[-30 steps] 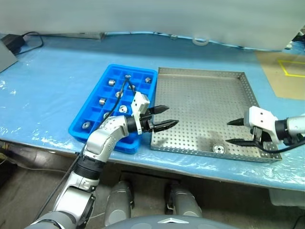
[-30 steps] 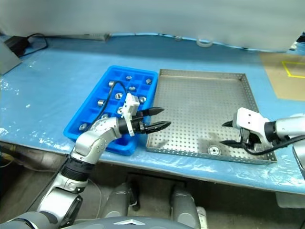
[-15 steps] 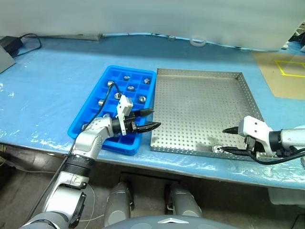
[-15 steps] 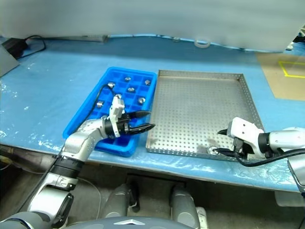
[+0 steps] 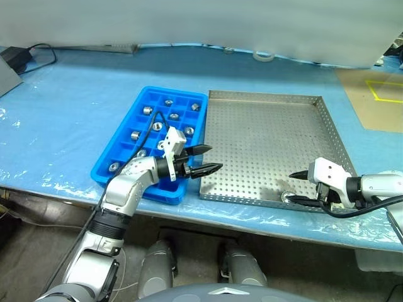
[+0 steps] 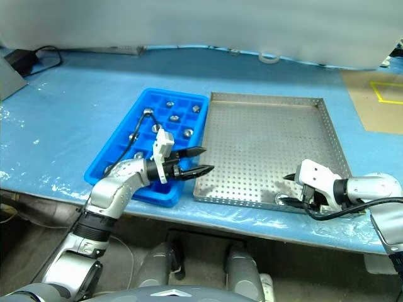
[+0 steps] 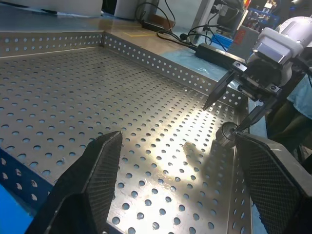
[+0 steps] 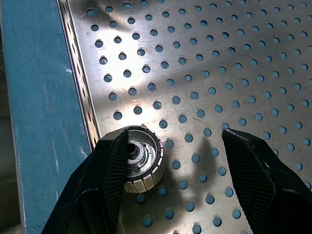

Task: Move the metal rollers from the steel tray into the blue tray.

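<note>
A: Left pincer [image 5: 210,159]?
B: Spread, empty, level, pointing from blue tray [image 5: 119,157] over steel tray [image 5: 271,145] edge.
A: Right pincer [image 5: 293,189]?
B: Spread, angled down, straddling the metal roller [image 8: 139,158] by the steel tray's near rim.

We see the steel tray [image 6: 271,145] lying just beside the blue tray [image 6: 123,154] on the blue-covered table [image 6: 63,100]. Several metal rollers [image 6: 173,117] sit in the blue tray's compartments. Our left gripper [image 6: 196,160] hangs with jaws apart over the seam between the two trays, pointing toward the steel one. Our right gripper [image 6: 288,190] is low at the steel tray's near rim, jaws apart, around one roller [image 6: 281,201] there.
</note>
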Action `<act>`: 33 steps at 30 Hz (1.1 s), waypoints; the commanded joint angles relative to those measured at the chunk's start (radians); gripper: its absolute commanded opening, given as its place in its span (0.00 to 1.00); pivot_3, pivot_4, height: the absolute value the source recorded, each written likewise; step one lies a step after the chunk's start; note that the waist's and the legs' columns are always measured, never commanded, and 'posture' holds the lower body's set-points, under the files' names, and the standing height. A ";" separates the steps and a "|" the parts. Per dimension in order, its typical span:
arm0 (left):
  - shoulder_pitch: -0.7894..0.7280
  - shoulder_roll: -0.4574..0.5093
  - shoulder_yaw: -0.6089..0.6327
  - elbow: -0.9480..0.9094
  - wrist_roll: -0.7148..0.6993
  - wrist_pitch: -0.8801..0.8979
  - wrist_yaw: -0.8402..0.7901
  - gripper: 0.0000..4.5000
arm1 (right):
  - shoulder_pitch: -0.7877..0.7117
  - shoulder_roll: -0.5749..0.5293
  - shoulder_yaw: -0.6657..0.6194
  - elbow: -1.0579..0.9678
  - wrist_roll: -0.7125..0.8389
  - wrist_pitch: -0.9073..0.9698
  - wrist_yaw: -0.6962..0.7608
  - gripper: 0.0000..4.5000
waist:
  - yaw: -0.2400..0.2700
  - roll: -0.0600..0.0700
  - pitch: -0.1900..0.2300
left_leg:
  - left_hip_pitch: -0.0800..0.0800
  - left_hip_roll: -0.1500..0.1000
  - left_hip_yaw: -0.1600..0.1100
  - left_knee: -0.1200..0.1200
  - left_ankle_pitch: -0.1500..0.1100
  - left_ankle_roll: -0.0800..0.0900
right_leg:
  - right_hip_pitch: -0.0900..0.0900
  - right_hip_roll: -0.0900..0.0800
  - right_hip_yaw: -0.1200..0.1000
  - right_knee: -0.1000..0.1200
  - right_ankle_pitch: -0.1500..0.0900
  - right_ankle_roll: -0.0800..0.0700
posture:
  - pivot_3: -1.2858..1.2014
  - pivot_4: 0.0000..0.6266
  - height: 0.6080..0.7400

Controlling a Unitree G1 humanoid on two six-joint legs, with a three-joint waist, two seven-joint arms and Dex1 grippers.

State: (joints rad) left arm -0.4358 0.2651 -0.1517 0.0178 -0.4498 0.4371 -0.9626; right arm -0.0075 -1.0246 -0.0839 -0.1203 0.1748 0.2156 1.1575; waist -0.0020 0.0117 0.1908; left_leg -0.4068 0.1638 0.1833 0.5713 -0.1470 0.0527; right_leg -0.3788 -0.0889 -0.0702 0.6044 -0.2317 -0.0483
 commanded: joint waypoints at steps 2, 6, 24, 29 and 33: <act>-0.035 0.031 0.036 -0.044 -0.035 0.038 -0.001 0.86 | 0.002 -0.001 0.036 0.027 -0.015 -0.033 0.022 0.71 | -0.001 0.000 0.000 | 0.000 0.000 0.000 0.000 0.000 0.000 | 0.000 0.000 0.000 0.000 0.000 0.000 | 0.41 0.24 1.00; -0.045 0.067 0.061 0.004 -0.041 0.019 -0.036 0.86 | -0.006 -0.010 0.051 0.041 -0.016 -0.057 0.044 0.62 | 0.000 0.000 0.000 | 0.002 0.000 0.000 0.000 0.000 0.000 | 0.002 0.000 0.000 0.000 0.000 0.000 | 0.41 0.24 1.00; -0.010 -0.010 0.013 0.048 0.040 -0.081 -0.006 0.86 | -0.021 -0.020 0.029 0.056 -0.016 -0.071 0.037 0.01 | 0.000 0.000 0.000 | 0.002 -0.001 0.000 0.000 -0.001 0.001 | 0.003 -0.001 0.000 -0.002 0.000 0.001 | 0.41 0.24 1.00; -0.009 -0.004 0.013 -0.094 0.007 0.031 0.053 0.86 | -0.116 0.023 0.032 0.140 -0.030 -0.094 -0.027 0.01 | -0.004 -0.001 0.000 | 0.001 -0.001 0.000 0.000 -0.001 0.001 | 0.003 -0.001 0.001 -0.002 0.000 0.000 | 0.41 0.24 1.00; -0.034 0.026 0.046 -0.024 -0.001 0.020 0.017 0.86 | -0.252 0.087 0.036 0.247 -0.095 -0.145 -0.164 0.01 | -0.011 0.000 0.000 | 0.001 -0.001 0.000 0.000 -0.001 0.000 | 0.001 0.000 0.001 0.000 0.000 0.001 | 0.41 0.24 1.00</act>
State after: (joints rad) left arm -0.4616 0.2781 -0.1341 -0.0237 -0.4362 0.4774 -0.9214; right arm -0.2218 -0.9427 -0.0263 0.1008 0.1090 0.1080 1.0503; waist -0.0129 0.0118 0.1912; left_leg -0.4059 0.1630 0.1835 0.5715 -0.1475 0.0526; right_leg -0.3788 -0.0892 -0.0695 0.6048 -0.2320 -0.0478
